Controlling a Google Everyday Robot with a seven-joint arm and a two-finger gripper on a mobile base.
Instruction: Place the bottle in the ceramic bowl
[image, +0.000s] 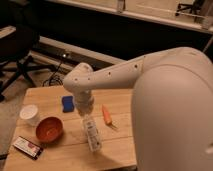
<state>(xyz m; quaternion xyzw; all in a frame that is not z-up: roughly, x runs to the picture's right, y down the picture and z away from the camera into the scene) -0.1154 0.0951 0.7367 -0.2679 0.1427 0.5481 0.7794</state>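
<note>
The pincer (86, 114) hangs at the bottle's (92, 135) upper end, lower centre of the worktop (120, 145), holding the bottle, apparently to carry it to the ceramic bowl (49, 129) just left

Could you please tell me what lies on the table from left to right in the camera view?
White cup → orange bowl → blue pad → bottle, held in the air by the gripper → carrot.
</note>
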